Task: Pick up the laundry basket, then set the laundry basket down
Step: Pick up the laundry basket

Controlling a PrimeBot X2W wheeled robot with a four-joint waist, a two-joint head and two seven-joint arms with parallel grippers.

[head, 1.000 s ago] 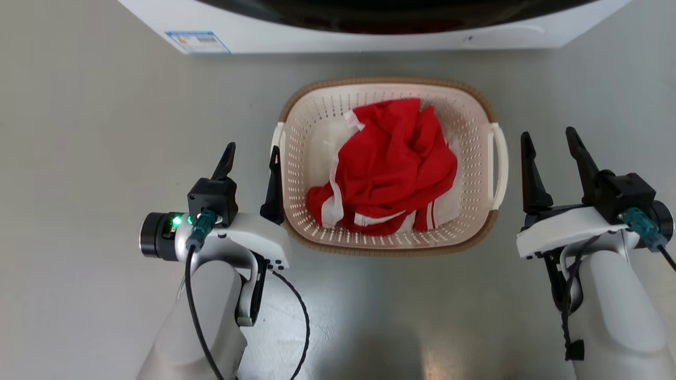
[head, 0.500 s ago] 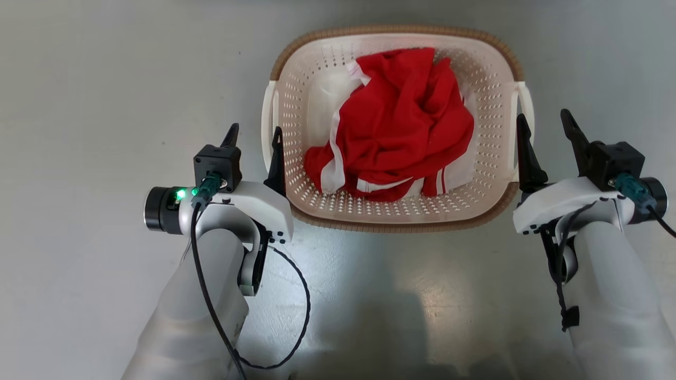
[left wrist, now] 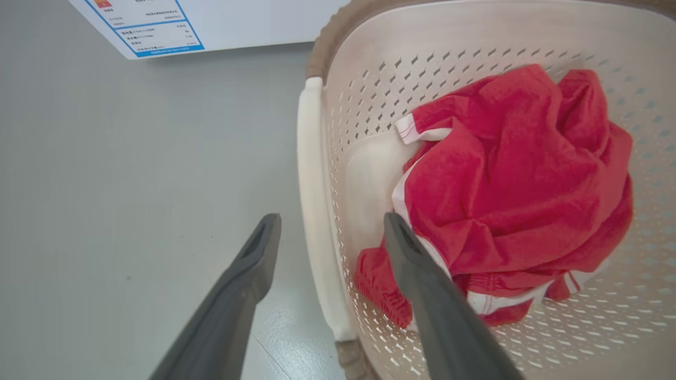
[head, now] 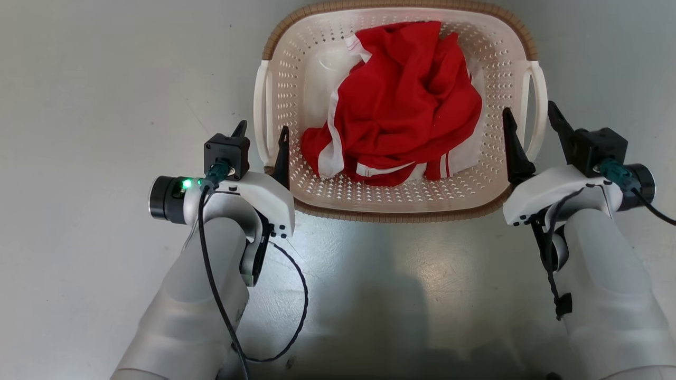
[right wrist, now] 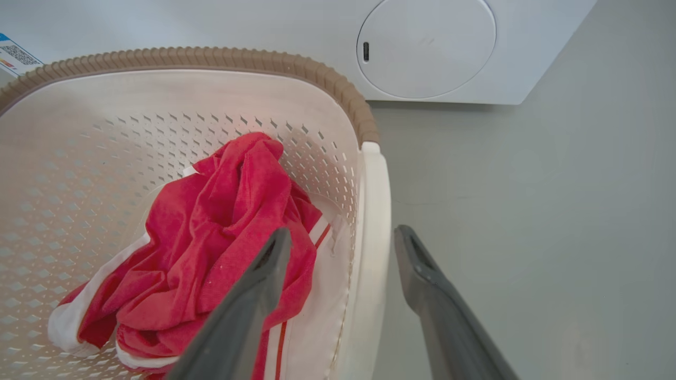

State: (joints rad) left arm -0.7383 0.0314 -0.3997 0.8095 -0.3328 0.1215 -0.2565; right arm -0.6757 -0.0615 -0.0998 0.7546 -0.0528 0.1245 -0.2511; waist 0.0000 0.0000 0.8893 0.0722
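Left gripper [head: 263,127] spread wide astride laundry basket [head: 396,213] left handle [head: 259,105], right gripper [head: 529,108] likewise astride right handle [head: 540,95], neither clamped

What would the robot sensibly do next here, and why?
Probably close both grippers on the handles. The open left gripper straddles the left handle of the laundry basket, and the open right gripper straddles the right handle, each with one finger inside the wall and one outside. The basket appears to rest on the floor, so gripping should come before lifting.

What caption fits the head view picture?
Both pairs of open jaws straddle the handles of the laundry basket, red garment inside.
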